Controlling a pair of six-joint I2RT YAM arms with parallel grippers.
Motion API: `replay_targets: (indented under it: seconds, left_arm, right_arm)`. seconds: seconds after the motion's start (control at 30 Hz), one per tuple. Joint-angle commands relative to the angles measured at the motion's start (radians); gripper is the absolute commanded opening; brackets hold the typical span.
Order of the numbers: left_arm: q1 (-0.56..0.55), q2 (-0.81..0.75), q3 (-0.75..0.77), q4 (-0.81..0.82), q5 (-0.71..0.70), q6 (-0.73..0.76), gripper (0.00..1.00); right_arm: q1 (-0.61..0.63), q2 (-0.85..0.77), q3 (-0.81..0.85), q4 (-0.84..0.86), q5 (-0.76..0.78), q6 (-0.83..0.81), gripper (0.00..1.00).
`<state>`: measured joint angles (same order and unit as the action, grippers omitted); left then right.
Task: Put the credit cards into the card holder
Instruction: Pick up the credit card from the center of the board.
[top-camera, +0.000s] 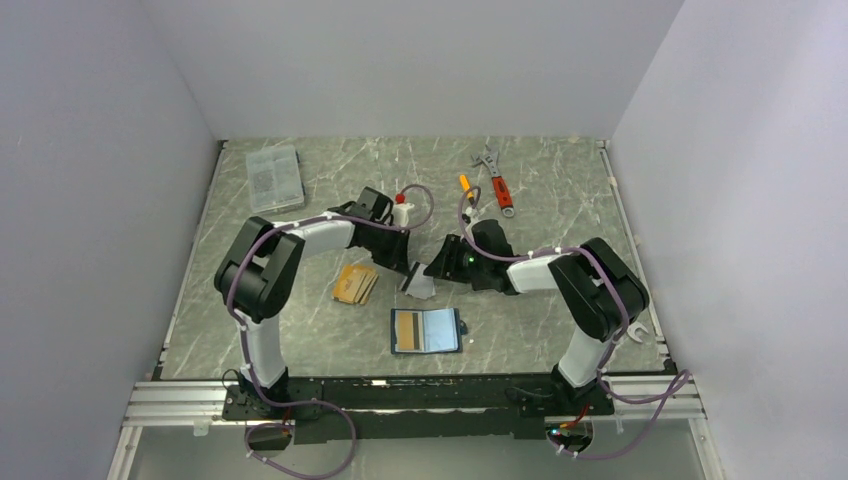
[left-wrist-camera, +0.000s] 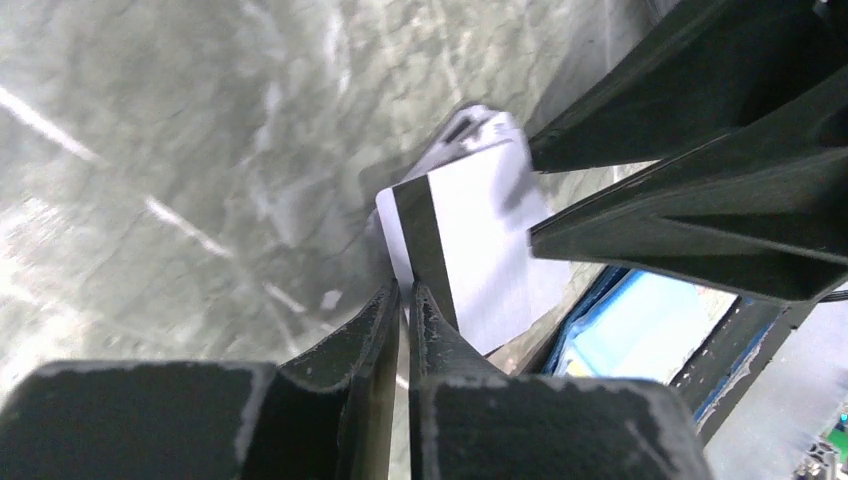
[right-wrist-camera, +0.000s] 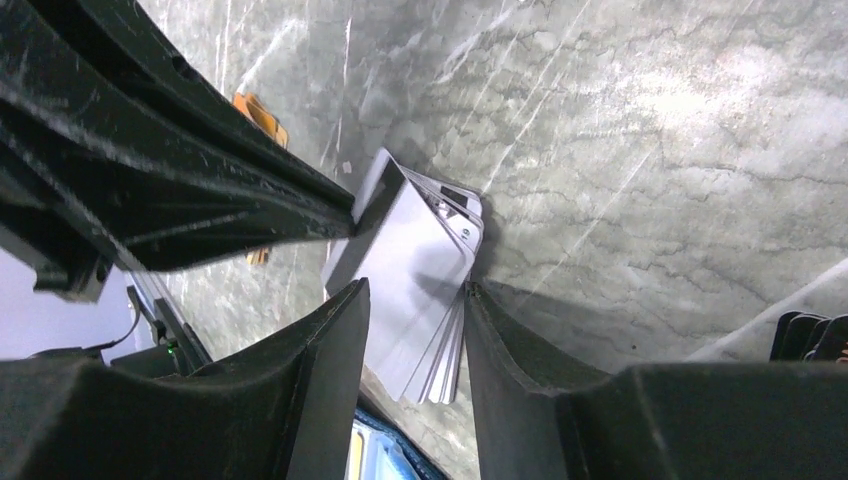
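Observation:
A small stack of white-grey credit cards (top-camera: 420, 287) lies on the marble table between the two grippers. My left gripper (left-wrist-camera: 405, 290) is shut on the corner of the top card (left-wrist-camera: 485, 235), the one with a black magnetic stripe. That corner looks raised off the stack. My right gripper (right-wrist-camera: 415, 292) stands open, a finger on each side of the stack (right-wrist-camera: 415, 250). The navy card holder (top-camera: 427, 330) lies open just in front, with an orange card in its left pocket. More orange-tan cards (top-camera: 355, 283) lie to the left.
A clear plastic box (top-camera: 274, 178) sits at the back left. An adjustable wrench with a red handle (top-camera: 497, 180) and a small screwdriver (top-camera: 466, 186) lie behind the grippers. Walls close in the table on three sides.

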<state>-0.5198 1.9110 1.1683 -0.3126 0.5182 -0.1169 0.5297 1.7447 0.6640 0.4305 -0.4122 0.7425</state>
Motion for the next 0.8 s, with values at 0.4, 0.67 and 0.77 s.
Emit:
replay_targets:
  seconds: [0.4,0.67,0.77]
  left_arm:
    - [0.095,-0.041,-0.07,0.028,0.179,-0.044,0.0]
    - [0.095,-0.034,-0.073,0.027,0.146,-0.026,0.0]
    - [0.095,-0.032,-0.067,0.026,0.144,-0.028,0.0]
  right_arm:
    - [-0.003,0.012,-0.043,-0.121,0.027,-0.022,0.44]
    - [-0.033,-0.144,-0.017,-0.227,0.044,-0.031,0.48]
    - [-0.032,-0.175,-0.02,-0.218,0.018,-0.015,0.49]
